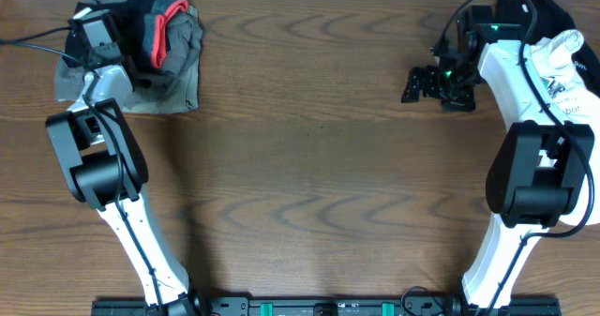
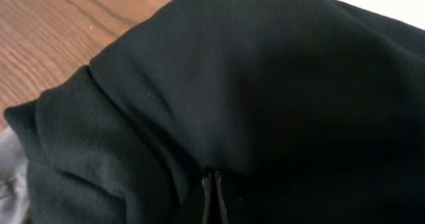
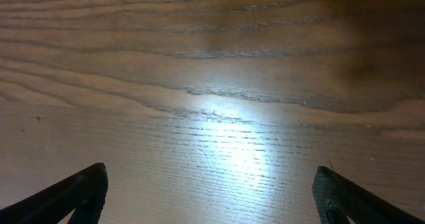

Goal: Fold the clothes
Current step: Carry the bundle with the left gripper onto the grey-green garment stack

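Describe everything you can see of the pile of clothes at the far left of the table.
The clothes lie as a crumpled heap at the far left corner of the table. Black matte cloth is bunched on top, with a red-orange band curling through it; grey fabric spreads flat beneath and around it on the wood. The black cloth is not folded yet. The left claw is down on the heap's left part, shut on a fold of the black cloth, with creases running out from its tips.
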Controlling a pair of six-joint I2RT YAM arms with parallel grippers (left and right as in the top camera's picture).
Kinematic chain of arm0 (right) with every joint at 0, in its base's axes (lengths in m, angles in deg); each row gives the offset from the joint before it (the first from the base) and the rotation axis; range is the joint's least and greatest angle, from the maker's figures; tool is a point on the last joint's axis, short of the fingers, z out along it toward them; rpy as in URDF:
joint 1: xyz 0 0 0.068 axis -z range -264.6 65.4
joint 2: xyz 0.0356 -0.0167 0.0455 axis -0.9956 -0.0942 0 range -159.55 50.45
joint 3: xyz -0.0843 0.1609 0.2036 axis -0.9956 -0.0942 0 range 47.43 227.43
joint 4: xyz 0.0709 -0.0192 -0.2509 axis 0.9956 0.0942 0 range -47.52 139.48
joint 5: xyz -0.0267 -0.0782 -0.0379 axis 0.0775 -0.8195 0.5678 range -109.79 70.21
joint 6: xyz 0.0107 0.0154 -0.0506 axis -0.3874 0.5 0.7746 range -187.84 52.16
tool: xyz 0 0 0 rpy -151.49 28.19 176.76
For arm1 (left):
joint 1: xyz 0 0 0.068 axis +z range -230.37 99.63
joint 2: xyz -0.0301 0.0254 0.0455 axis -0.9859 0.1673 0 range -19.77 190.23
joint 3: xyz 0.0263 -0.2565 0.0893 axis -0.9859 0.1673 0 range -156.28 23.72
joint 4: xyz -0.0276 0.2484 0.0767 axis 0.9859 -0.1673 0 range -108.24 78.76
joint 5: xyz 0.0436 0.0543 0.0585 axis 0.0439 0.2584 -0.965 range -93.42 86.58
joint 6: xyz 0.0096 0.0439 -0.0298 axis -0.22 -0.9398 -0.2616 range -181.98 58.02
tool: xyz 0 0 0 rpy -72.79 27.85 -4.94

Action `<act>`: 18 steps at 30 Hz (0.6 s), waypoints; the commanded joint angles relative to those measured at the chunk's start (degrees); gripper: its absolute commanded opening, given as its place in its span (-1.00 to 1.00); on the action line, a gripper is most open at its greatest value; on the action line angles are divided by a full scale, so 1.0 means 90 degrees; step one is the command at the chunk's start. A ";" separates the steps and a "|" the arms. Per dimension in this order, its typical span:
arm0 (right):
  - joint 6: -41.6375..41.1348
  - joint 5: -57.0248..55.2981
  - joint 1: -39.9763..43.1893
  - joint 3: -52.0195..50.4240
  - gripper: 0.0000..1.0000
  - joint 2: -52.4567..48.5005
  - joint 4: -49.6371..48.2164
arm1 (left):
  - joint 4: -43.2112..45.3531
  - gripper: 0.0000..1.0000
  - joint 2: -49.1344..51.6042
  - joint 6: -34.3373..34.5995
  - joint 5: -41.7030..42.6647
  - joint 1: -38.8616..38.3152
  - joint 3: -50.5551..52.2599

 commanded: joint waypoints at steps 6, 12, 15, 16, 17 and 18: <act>0.0078 -0.0061 -0.0053 0.0092 0.94 0.0180 -0.0202 | -0.0971 -0.88 0.0056 0.0085 -0.0024 -0.0024 0.0078; 0.0078 -0.0061 -0.0053 0.0092 0.96 0.0180 -0.0355 | -0.0765 -0.88 -0.0738 -0.0119 0.0318 -0.0267 0.0075; 0.0078 -0.0058 -0.0053 0.0092 0.97 0.0180 -0.0389 | -0.0304 -0.88 -0.1149 -0.0457 0.0597 -0.0493 0.0075; 0.0078 -0.0058 -0.0053 0.0092 0.97 0.0180 -0.0386 | -0.0138 -0.88 -0.1214 -0.0500 0.0607 -0.0568 0.0075; 0.0078 -0.0058 -0.0053 0.0092 0.97 0.0180 -0.0381 | 0.0058 -0.88 -0.1231 -0.0556 0.0607 -0.0651 0.0075; 0.0078 -0.0058 -0.0053 0.0092 0.97 0.0180 -0.0379 | 0.0206 -0.88 -0.1231 -0.0578 0.0607 -0.0721 0.0075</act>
